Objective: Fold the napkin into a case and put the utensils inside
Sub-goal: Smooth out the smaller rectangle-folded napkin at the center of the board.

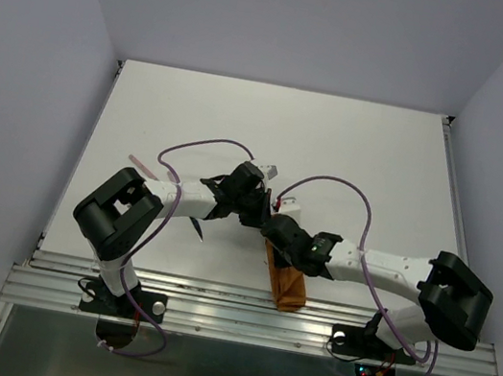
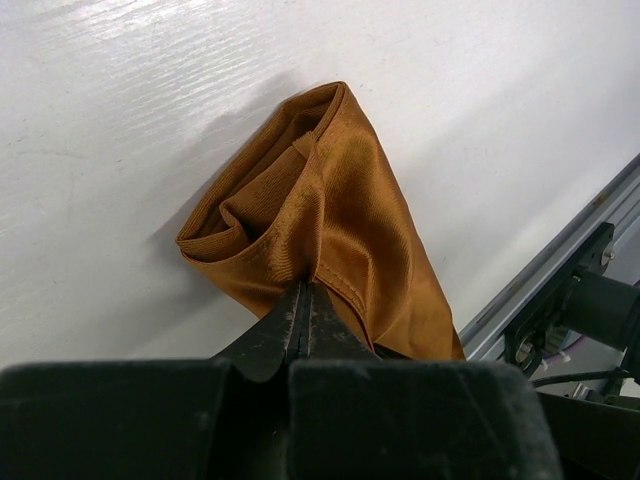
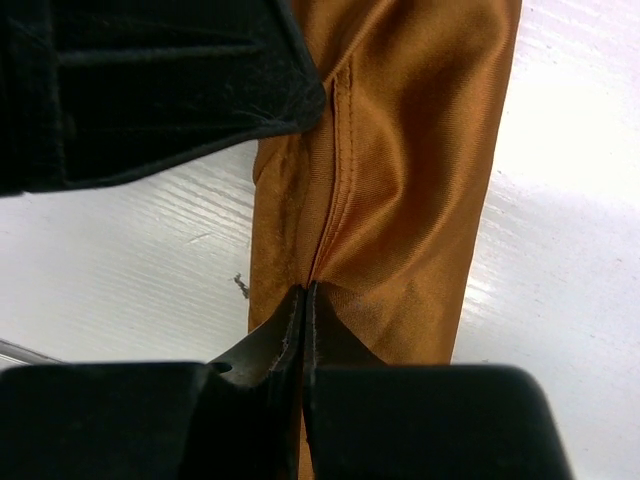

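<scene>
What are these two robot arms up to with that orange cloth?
They are working together on the napkin, which is already folded into a long, narrow pouch on the white table. The left gripper is shut on a fold of the cloth near the pouch's open end. The right gripper is pinched shut on a seam along the cloth. No cutlery is visible in the open end.
</scene>
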You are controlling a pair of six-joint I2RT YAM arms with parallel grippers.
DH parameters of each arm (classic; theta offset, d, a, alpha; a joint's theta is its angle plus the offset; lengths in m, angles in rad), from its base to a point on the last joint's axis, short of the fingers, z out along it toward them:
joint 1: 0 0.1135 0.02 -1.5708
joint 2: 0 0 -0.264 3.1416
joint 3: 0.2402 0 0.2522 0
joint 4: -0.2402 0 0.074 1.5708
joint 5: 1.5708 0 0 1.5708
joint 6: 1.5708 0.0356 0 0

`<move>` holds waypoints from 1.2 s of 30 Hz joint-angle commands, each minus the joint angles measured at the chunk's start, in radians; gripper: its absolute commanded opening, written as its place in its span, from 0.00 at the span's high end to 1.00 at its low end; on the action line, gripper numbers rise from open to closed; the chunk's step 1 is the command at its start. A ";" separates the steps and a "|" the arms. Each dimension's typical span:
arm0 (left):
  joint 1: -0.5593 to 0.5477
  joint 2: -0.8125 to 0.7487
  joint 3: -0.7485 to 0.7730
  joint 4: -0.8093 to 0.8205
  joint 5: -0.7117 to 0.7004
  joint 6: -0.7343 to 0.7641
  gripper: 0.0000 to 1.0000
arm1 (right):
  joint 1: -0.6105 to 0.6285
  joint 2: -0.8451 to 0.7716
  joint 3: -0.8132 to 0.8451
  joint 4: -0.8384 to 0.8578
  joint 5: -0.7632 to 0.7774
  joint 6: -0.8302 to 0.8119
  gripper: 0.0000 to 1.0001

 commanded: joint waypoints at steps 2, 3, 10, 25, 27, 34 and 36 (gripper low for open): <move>0.002 -0.017 0.025 0.023 0.032 0.005 1.00 | 0.011 0.014 0.050 0.068 0.018 0.005 0.99; 0.002 -0.016 0.025 0.023 0.032 0.005 1.00 | 0.011 0.025 0.053 0.073 0.012 0.005 0.99; 0.002 -0.008 0.029 0.022 0.021 -0.004 1.00 | 0.011 0.036 0.010 0.102 -0.022 0.011 0.99; 0.002 0.012 0.054 0.011 0.015 -0.003 1.00 | 0.011 -0.057 -0.065 0.144 -0.112 -0.041 0.99; 0.002 0.013 0.057 0.009 0.014 -0.003 1.00 | 0.011 -0.054 -0.070 0.153 -0.114 -0.035 0.99; 0.005 0.030 0.092 -0.006 -0.017 -0.018 1.00 | 0.011 -0.015 -0.049 0.177 -0.045 -0.021 0.99; 0.015 0.041 0.104 -0.006 -0.023 -0.027 1.00 | 0.011 0.008 -0.023 0.186 -0.025 -0.038 0.99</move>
